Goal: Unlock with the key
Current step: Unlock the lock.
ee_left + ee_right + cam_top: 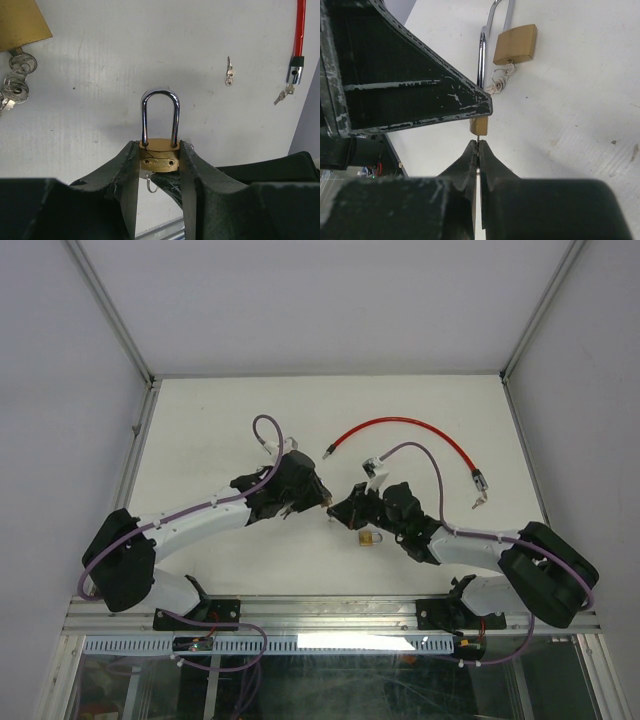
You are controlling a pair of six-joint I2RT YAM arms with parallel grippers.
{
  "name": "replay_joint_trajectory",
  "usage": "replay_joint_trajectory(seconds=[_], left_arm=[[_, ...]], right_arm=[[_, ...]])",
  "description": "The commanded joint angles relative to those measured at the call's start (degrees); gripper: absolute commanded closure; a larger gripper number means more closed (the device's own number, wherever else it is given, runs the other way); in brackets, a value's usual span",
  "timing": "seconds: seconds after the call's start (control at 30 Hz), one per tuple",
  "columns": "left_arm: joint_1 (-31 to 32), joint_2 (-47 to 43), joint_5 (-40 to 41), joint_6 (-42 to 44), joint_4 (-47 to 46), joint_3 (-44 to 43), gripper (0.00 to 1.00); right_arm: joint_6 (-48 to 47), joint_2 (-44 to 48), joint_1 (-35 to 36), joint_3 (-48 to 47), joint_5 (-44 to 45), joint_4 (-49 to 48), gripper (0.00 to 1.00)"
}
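**A:** The left claw [159,152] stands partly open. Its two fingers press on the sides of the small brass padlock [160,162], which is held with the shackle upright and both legs seated in the body.

**B:** And the right claw [478,145]?

**A:** Pinched tight, with its tips just under the padlock's base. A thin sliver of metal shows between them, the key [478,138].

**B:** Is it in the keyhole?

**A:** Cannot tell, because the fingers hide the keyhole. From above, both claws show as separate shapes, meeting only near their tips.

**B:** Anything else hard to read?

**A:** A second padlock [516,44] lies flat on the table [580,100] beyond, with a key ring [499,80] at its base. The left wrist view cuts it off at the corner. The red cable [400,428] lies well apart.
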State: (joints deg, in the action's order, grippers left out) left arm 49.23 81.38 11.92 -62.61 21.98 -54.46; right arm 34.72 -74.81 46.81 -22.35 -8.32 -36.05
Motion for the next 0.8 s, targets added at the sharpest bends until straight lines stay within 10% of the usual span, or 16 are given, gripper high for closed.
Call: replay_joint_trajectory(seconds=[0.0, 0.77], left_arm=[[2.63, -2.40, -10.13, 0.74, -1.62, 1.39, 1.00], [7.86, -3.32, -14.24, -5.75, -8.68, 4.34, 1.00]], right_arm=[[-2.29, 2.79, -2.50, -0.48, 0.45, -10.77, 1.00], [-8.53, 1.49, -3.56, 2.22, 1.20, -31.25, 1.00]])
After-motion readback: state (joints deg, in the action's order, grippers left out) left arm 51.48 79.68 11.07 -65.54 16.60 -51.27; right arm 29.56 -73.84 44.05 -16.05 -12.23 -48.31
